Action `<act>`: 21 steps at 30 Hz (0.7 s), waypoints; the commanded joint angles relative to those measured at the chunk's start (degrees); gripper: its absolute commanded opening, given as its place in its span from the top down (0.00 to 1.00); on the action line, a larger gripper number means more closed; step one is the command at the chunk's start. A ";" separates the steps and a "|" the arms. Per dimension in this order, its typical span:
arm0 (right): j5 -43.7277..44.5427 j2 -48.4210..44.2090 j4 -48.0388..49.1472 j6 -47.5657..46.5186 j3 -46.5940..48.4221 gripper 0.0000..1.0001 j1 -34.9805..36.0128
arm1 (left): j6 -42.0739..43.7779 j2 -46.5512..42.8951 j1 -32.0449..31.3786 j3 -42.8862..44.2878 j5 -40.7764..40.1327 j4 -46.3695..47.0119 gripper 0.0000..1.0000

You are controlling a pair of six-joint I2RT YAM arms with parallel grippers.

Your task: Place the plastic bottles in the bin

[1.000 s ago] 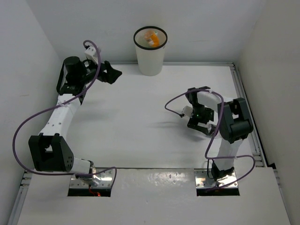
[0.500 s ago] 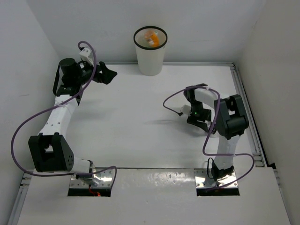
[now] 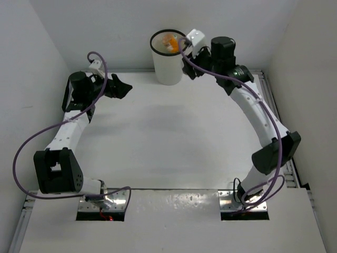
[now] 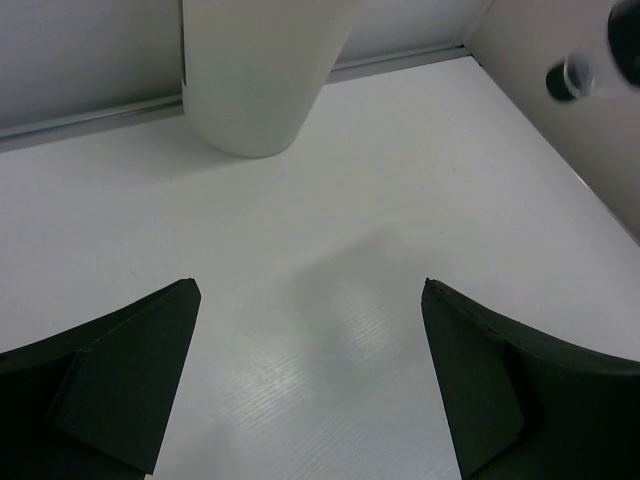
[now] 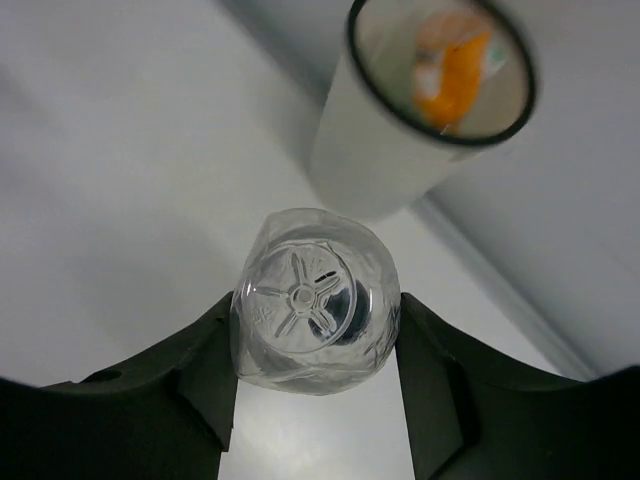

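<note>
A clear plastic bottle (image 5: 315, 300) is seen bottom-on between the black fingers of my right gripper (image 5: 315, 312), which is shut on it. The held bottle hangs in the air just short of the bin (image 5: 370, 170), a tall white cylinder with a thin black rim. An orange bottle (image 5: 455, 70) lies inside the bin. In the top view my right gripper (image 3: 188, 66) is raised beside the bin's right side (image 3: 168, 66), and the orange bottle (image 3: 169, 42) shows in its mouth. My left gripper (image 3: 118, 87) stands open and empty to the left of the bin (image 4: 265, 80).
White walls close off the back and both sides. A raised rail (image 3: 274, 105) runs along the table's right edge and behind the bin. Part of my right arm (image 4: 585, 65) shows at the top right of the left wrist view.
My right gripper closed on the clear bottle at the table's right middle, then the arm swung up and back to the bin with it. The left arm shifted slightly.
</note>
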 commanded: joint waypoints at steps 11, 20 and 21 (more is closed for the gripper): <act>12.06 23.44 65.16 23.29 14.04 1.00 -5.65 | -0.84 -1.19 2.67 -3.90 0.51 3.85 0.00; 12.50 35.23 70.87 23.39 17.85 0.98 -6.36 | 0.21 -0.67 4.95 -5.57 0.51 3.33 0.00; 12.51 35.67 70.87 23.65 17.68 0.96 -6.36 | 0.21 -0.67 4.96 -5.57 0.51 3.33 0.00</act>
